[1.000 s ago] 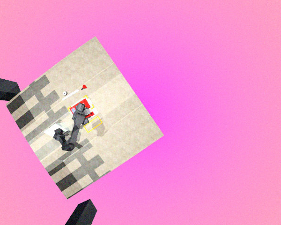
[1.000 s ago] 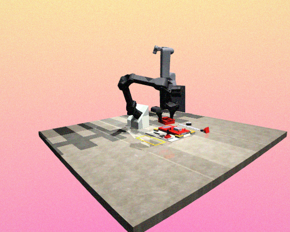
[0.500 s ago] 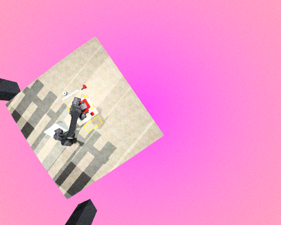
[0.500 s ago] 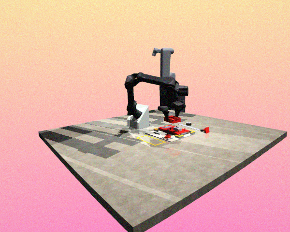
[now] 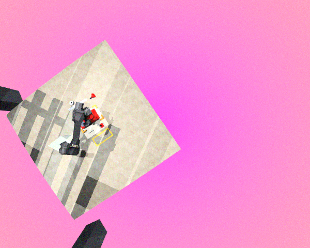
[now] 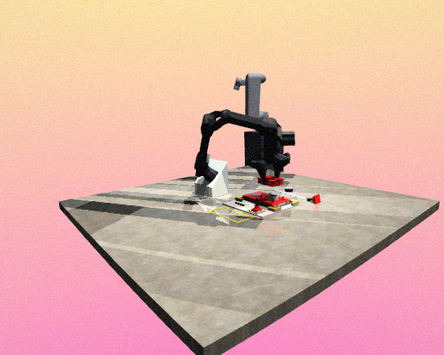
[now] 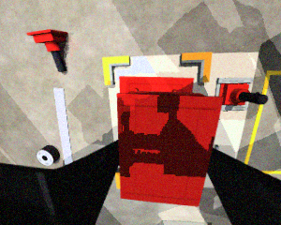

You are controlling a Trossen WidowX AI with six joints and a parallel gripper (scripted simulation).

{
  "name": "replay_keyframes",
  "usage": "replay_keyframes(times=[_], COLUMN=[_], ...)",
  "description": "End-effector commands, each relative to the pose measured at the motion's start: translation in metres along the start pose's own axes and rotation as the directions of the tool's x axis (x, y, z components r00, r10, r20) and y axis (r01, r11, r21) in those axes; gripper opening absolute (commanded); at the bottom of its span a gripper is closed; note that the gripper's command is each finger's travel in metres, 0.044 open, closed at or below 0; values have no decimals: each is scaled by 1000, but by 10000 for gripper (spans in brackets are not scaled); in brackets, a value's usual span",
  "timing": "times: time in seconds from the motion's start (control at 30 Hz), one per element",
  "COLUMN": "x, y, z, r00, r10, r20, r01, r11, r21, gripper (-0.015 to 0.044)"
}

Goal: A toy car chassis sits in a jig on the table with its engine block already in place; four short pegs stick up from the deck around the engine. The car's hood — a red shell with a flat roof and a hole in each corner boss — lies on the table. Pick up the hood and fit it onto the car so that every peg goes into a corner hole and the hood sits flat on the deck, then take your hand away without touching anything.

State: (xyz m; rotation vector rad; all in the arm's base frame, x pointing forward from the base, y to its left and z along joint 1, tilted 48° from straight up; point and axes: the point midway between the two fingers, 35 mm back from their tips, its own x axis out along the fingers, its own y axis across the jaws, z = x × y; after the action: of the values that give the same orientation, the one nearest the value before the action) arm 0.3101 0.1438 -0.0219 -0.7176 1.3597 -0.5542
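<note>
The hood [image 6: 271, 180] [image 7: 166, 150] is held between the fingers of the hand [image 5: 87, 117] [image 6: 271, 178] [image 7: 161, 146], in the air above the worktop [image 5: 139, 133] [image 6: 214, 259] [image 7: 94, 28]. In the wrist view it hides most of the chassis [image 5: 94, 115] [image 6: 264, 197] [image 7: 155, 84], of which one red end shows past its far edge. The engine and the pegs cannot be made out there, and from above the arm covers part of the work.

The dark fingers are at the two long sides of the hood. Beyond its far end, a yellow and an orange corner of the jig [image 5: 93, 130] [image 6: 245, 208] [image 7: 229, 131] are visible. The white bar [image 7: 62, 124] lies well to one side, with open worktop between.

The hood's long axis runs up and down the wrist view, slightly tilted; which end is its front, one cannot tell.
</note>
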Motion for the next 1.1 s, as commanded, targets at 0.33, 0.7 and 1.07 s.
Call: replay_keyframes(times=[0.33,0.7,1.07], x=[34,48,48], y=[6,6,6], z=[0,1,1], r00=[1000,1000,1000], r10=[5,4,4], r20=[5,5,5], r01=[-5,-4,-4], r11=[1000,1000,1000], r21=[-1,-1,-1], gripper=[0,0,0])
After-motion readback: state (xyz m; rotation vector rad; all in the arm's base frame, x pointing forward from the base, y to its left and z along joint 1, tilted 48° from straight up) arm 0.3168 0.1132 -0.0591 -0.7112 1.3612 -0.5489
